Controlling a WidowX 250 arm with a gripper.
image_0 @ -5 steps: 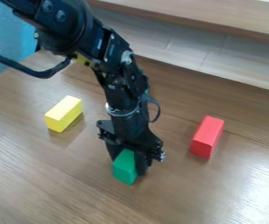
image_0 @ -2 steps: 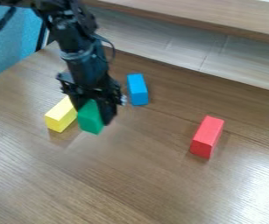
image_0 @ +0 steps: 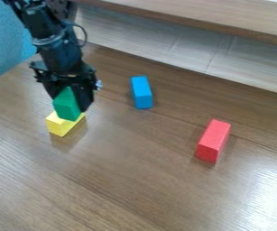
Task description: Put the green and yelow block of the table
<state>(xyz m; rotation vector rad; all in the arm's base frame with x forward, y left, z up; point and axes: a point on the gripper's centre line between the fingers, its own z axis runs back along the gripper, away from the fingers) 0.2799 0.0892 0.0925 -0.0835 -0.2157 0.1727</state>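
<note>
Green block [image_0: 64, 106], flat-sided, pinched in the gripper [image_0: 71, 103], partly hides the yellow block [image_0: 59, 126], blue block [image_0: 141, 93] and red block [image_0: 213, 140] lying apart.

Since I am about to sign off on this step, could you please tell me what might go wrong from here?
The pincer holds the green block in front of part of the yellow block, so lowering it could knock the yellow one askew. If the green block is released off-centre there, it might tip off. An arm swing to its side might also brush the blue block.
</note>
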